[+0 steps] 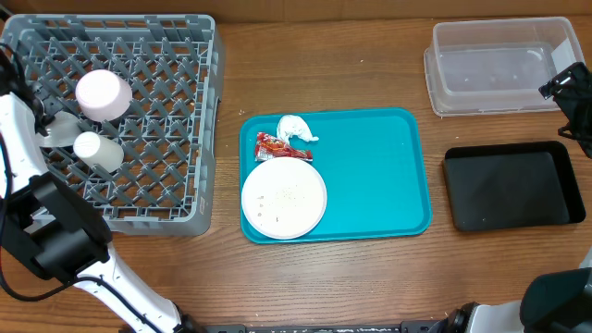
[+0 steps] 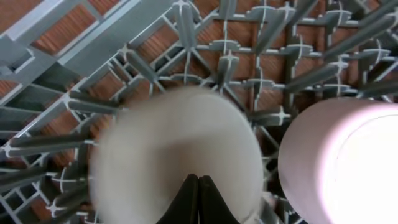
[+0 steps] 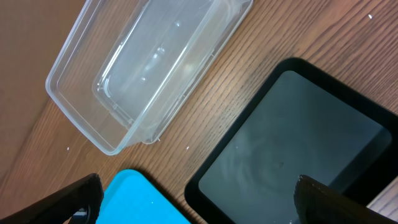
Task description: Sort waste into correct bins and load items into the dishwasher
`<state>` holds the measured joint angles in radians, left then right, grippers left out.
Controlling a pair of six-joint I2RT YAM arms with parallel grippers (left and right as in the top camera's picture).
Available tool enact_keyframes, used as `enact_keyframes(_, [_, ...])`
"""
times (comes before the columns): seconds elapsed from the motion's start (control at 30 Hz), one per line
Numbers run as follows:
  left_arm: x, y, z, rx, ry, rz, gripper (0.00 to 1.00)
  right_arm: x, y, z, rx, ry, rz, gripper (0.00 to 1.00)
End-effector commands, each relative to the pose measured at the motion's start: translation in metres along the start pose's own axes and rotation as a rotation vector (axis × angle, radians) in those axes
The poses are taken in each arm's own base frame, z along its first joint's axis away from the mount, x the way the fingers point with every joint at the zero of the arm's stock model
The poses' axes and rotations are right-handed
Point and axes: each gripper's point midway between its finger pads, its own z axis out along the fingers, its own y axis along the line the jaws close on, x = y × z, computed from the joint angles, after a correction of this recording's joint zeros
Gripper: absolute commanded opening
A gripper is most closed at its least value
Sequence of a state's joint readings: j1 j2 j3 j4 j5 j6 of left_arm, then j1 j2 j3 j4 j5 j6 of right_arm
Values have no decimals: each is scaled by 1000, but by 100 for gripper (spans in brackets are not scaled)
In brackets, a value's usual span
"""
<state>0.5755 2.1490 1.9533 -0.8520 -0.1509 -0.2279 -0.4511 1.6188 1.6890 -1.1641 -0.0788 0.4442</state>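
Note:
A grey dish rack (image 1: 166, 102) at the left holds a pink cup (image 1: 102, 94) and a white cup (image 1: 98, 150). My left gripper (image 1: 51, 125) is over the rack. In the left wrist view its fingers (image 2: 199, 179) are shut on the rim of the blurred white cup (image 2: 161, 149), holding it, with the pink cup (image 2: 339, 162) to the right. A white plate (image 1: 284, 198), a red wrapper (image 1: 272, 144) and a crumpled white napkin (image 1: 296, 129) lie on the teal tray (image 1: 379, 176). My right gripper (image 1: 569, 88) (image 3: 199, 190) is open and empty above the bins.
A clear plastic bin (image 1: 495, 65) (image 3: 149, 68) stands at the back right. A black bin (image 1: 511, 185) (image 3: 298, 143) sits in front of it. The tray's corner (image 3: 140, 202) shows in the right wrist view. The table is wood.

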Motion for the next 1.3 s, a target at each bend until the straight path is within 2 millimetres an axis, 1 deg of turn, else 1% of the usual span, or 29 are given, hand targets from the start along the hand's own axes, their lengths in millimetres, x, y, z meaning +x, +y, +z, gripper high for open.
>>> enact_keyframes(0.0, [9,3,14,-23,36,31,4,-4,2,-4,-9,-16,0,99])
enact_keyframes(0.07, [8,4,11,-26,33,31,4,-4,2,-4,-9,-15,0,100])
enact_keyframes(0.17, [8,16,3,-83,30,6,4,-4,2,-4,-9,-16,0,100])
enact_keyframes(0.27, [6,31,-10,-145,22,-19,4,-4,2,-4,-9,-16,0,100])
enact_keyframes(0.37, [3,39,-26,-159,11,-31,4,-4,2,-4,-9,-16,0,100])
enact_keyframes(0.43, [-1,41,-45,-148,-11,-81,4,-4,2,-4,-9,-16,-1,100])
enact_keyframes(0.5, [-8,35,-66,-95,-46,-120,4,-4,2,-4,-9,-15,0,100])
enact_keyframes(0.57, [-14,23,-89,0,-75,-151,4,-4,2,-4,-9,-15,0,99])
enact_keyframes(0.63, [-18,3,-116,141,-91,-184,4,-4,2,-4,-9,-16,0,100])
enact_keyframes(0.7, [-18,-19,-141,293,-85,-197,4,-4,2,-4,-9,-15,-1,100])
enact_keyframes(0.73, [-13,-39,-162,430,-59,-184,7,-4,2,-4,-9,-16,0,100])
enact_keyframes(0.8, [2,-61,-184,580,8,-167,13,-4,2,-4,-9,-15,-1,100])
enact_keyframes(0.83, [13,-71,-193,646,62,-162,14,-4,2,-4,-9,-15,-1,100])
enact_keyframes(0.87, [30,-83,-205,722,145,-159,14,-4,2,-4,-9,-15,0,100])
enact_keyframes(0.9, [41,-89,-210,759,198,-156,14,-4,2,-4,-9,-16,0,100])
enact_keyframes(1.0, [78,-108,-228,833,345,-101,13,-4,2,-4,-9,-15,0,100])
enact_keyframes(1.03, [90,-113,-232,843,378,-57,13,-4,2,-4,-9,-16,-1,100])
enact_keyframes(1.13, [116,-126,-242,853,434,57,12,-4,2,-4,-9,-16,0,100])
enact_keyframes(1.17, [131,-132,-248,861,468,116,12,-4,2,-4,-9,-15,0,100])
enact_keyframes(1.27, [149,-139,-255,864,518,166,12,-4,2,-4,-9,-15,0,100])
